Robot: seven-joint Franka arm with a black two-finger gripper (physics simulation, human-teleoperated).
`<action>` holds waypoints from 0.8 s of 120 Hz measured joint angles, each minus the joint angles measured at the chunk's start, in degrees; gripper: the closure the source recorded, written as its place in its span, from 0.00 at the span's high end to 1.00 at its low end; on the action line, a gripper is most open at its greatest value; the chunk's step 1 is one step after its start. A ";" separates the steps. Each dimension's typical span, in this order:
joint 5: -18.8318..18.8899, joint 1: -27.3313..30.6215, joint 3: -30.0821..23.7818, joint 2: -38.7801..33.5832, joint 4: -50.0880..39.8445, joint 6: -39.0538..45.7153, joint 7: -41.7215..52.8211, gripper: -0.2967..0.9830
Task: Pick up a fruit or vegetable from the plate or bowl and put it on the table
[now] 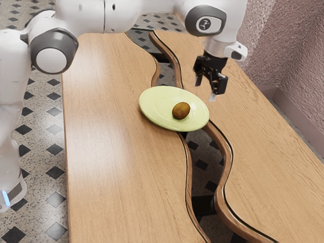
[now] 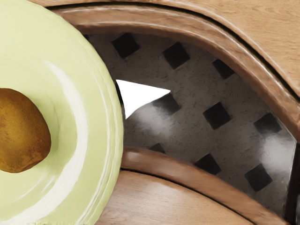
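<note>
One brown fruit (image 1: 181, 110) sits on the pale green plate (image 1: 154, 105), and your tool (image 1: 205, 90) hangs open above the worktop (image 1: 111, 152).

In the exterior view, you have the tool raised off the plate's right side, fingers apart; the fruit rests right of the plate's middle, toward its near side, and the plate straddles the wavy gap (image 1: 205, 144) in the worktop. In the wrist view, you see the fruit inside the plate's rim, the gap alongside, and speckled floor (image 2: 187, 91) with dark diamonds through it.
</note>
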 joint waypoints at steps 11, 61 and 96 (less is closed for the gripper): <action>-1.52 2.15 0.15 0.39 0.11 -0.41 -5.10 0.77; -9.61 -2.32 15.61 -5.29 -15.51 0.05 -25.02 0.77; -10.26 0.93 16.49 -3.60 -19.81 5.69 -31.16 0.76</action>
